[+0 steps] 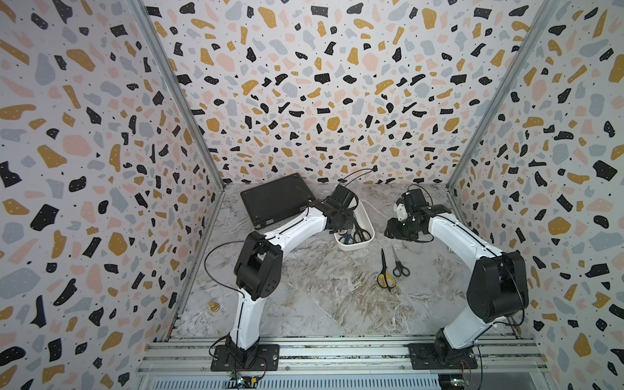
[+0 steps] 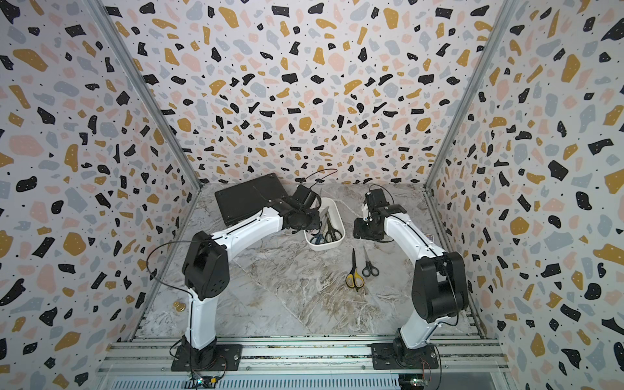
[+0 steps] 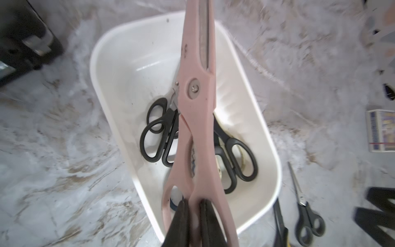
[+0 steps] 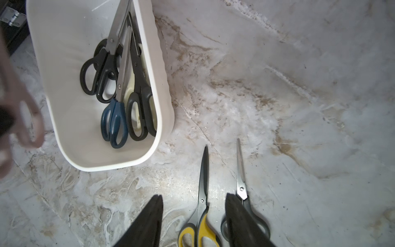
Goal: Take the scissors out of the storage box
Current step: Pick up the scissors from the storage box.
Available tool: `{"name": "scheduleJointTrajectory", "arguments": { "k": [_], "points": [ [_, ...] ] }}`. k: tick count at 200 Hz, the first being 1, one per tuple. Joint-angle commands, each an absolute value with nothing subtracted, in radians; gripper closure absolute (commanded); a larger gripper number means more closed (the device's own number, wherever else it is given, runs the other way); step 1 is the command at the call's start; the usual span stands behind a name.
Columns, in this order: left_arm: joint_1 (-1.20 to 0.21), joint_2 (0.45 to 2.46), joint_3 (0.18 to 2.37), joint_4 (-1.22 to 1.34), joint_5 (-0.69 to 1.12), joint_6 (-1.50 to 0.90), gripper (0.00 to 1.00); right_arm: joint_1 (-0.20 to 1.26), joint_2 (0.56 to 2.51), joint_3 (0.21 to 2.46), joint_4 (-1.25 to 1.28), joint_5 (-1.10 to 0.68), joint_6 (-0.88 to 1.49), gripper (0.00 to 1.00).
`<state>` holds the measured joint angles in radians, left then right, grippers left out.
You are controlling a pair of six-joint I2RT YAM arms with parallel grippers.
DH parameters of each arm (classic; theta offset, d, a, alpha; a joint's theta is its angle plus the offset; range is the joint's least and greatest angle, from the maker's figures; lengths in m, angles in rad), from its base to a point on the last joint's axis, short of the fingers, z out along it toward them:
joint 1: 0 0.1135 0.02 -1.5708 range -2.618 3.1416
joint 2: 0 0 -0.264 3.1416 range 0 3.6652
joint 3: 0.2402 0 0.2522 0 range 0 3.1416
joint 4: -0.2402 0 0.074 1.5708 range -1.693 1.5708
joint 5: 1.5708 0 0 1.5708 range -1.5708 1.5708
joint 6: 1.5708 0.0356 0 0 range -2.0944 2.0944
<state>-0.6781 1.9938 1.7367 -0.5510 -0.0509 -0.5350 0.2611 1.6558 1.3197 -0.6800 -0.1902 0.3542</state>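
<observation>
Gripping pink scissors (image 3: 197, 119) above storage box (image 3: 111, 111) rim: left hand (image 3: 193, 211).

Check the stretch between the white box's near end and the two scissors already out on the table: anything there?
Bare marble only. In the right wrist view, nothing lies between the storage box and the yellow-and-black scissors or the small grey scissors.
</observation>
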Motion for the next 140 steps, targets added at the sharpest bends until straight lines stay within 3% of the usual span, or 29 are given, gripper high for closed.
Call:
{"name": "scheduleJointTrajectory", "arguments": {
  "k": [1,64,140],
  "points": [
    [-0.693,1.919,1.661,-0.486,-0.063,-0.531,1.00,0.259,1.617,1.365,-0.692,-0.184,0.350,0.47],
    [-0.713,1.753,1.473,-0.465,-0.040,-0.574,1.00,0.259,1.594,1.370,-0.723,-0.163,0.335,0.47],
    [-0.972,1.500,1.123,-0.441,-0.207,-0.756,1.00,0.259,1.535,1.331,-0.756,-0.128,0.325,0.47]
  ]
}}
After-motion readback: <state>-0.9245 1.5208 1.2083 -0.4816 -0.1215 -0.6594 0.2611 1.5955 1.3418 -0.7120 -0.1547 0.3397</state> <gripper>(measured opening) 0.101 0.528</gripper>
